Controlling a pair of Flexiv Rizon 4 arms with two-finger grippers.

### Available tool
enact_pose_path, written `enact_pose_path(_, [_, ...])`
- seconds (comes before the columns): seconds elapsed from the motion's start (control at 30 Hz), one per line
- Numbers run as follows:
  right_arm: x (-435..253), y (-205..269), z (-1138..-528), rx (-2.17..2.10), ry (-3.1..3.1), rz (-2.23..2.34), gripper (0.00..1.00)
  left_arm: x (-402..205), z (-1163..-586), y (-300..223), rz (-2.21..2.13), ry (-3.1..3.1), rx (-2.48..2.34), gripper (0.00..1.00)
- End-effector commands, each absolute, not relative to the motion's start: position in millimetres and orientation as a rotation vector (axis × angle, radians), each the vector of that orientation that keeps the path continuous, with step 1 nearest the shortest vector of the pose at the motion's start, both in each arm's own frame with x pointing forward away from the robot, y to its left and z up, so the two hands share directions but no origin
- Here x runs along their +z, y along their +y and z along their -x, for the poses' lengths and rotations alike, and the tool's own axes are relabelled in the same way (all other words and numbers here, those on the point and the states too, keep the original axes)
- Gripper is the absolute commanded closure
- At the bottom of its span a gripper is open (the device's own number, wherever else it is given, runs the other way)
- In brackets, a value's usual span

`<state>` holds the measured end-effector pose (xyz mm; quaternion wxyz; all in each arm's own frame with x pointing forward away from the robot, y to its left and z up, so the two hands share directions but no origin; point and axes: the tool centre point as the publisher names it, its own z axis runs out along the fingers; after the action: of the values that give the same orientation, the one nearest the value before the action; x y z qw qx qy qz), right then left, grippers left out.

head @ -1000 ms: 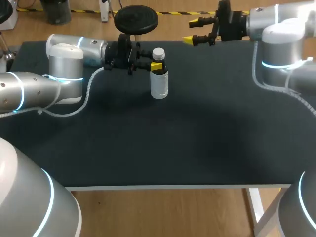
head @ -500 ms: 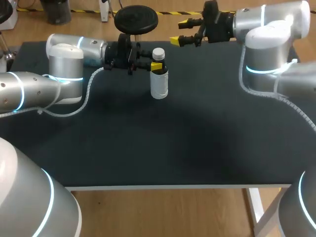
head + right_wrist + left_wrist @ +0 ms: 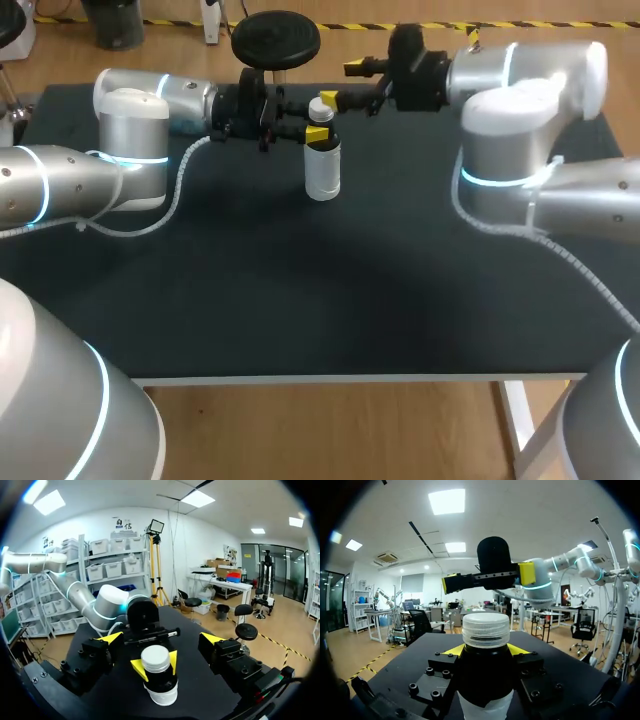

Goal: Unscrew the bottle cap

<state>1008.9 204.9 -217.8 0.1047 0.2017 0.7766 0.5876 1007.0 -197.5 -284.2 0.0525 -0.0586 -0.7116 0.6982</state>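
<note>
Right gripper (image 3: 342, 84) has swung in from the right side of the bench (image 3: 300, 300) toward the middle and now sits just beside the cap (image 3: 321, 108). Nothing else moved: the bottle and the left gripper are in the same spot.

The bottle (image 3: 323, 165) stands upright on the bench, toward the far edge and a bit left of centre. Its body is white, with a dark shoulder and a pale ribbed cap on top. The left gripper (image 3: 312, 132) is clenched on the bottle just under the cap, with a yellow tip showing on either side of the dark neck in the left wrist view. So the left side is the anchor.

The right gripper is released, fingers spread wide and holding nothing. It comes in level, at about cap height. In the right wrist view the cap lies straight ahead of it, roughly centred between the two yellow tips but still beyond them, not yet between the fingers.

The bottle's long axis is vertical, and the right gripper's fingers point sideways at it.

My read: the right one is the arm to do the twisting. It needs a short push forward so the fingers bracket the cap, then a close. The cap is still fully on.
</note>
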Motion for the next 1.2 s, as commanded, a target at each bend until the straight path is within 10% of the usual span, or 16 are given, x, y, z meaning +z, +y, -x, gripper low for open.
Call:
enact_pose_path(0.03, [-225.8, 218.8, -1006.6, 1.692, 2.267, -0.619, 0.00, -285.0, -1009.6, -197.3, 0.184, -2.159, 2.120, 1.00])
enact_pose_path(1.2, [-251.0, 224.5, -1002.7, 1.629, 2.274, -0.718, 0.00, -285.0, -1009.6, -197.3, 0.184, -2.159, 2.120, 1.00])
